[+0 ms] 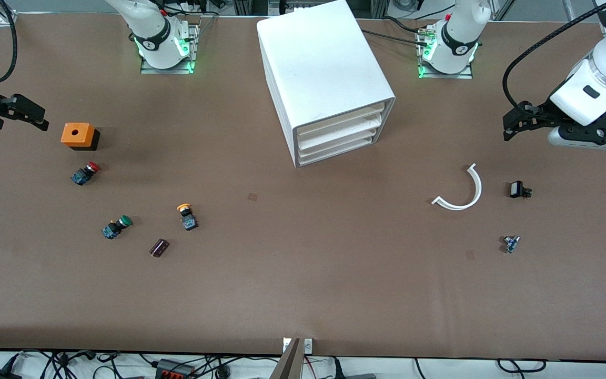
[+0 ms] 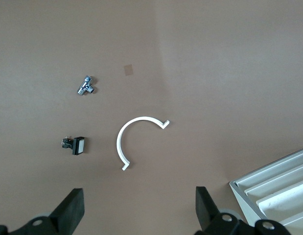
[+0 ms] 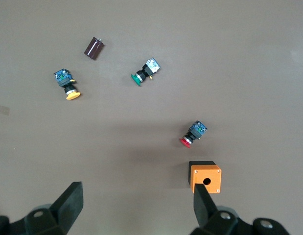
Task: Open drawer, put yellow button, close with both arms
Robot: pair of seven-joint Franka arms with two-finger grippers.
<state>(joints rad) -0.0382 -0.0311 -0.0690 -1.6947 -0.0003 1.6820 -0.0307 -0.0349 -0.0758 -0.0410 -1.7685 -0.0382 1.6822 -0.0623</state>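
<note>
The drawer (image 1: 341, 120), top one of three in the white cabinet (image 1: 324, 73), is seen shut. The yellow button (image 1: 187, 216) is found lying on its side on the table (image 1: 303, 284) toward the right arm's end, beside the green button (image 1: 117, 226) (red one (image 1: 85, 173) sits farther from the camera, near the orange box (image 1: 78, 135)). Both the left gripper (image 2: 139, 210) and right gripper (image 3: 136, 210) are held above the table, jaws released and spread wide, nothing gripped.
</note>
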